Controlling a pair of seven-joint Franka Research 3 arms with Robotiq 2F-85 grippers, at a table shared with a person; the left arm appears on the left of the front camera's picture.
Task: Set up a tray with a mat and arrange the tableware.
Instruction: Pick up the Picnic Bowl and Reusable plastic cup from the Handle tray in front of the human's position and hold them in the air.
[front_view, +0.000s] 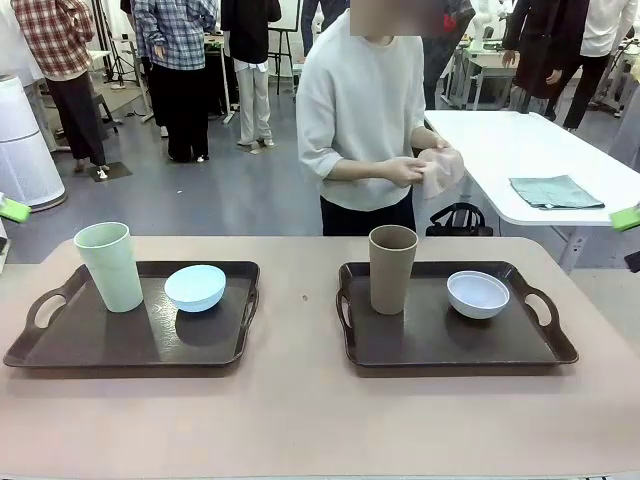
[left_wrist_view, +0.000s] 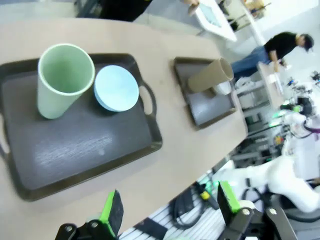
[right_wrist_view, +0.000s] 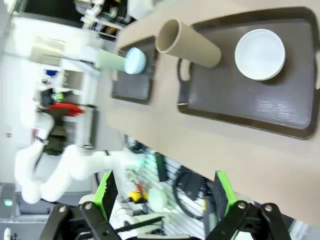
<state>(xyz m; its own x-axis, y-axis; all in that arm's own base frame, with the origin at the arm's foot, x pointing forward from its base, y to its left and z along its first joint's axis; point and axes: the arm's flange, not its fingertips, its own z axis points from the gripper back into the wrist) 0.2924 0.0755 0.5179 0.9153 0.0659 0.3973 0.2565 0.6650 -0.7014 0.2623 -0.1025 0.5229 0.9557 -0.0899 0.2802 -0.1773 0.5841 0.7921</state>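
Background person (front_view: 360, 110) holds pinkish cloth (front_view: 441, 171).

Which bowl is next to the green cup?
The light blue bowl on the left tray, beside the mint green tumbler. The whitish bowl sits by the brown tumbler.

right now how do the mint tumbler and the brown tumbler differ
The mint green tumbler stands on the left tray; the brown tumbler on the right tray. The mint green tumbler has a light blue bowl beside it; the brown tumbler a white bowl. Both stand upright, mouths up.
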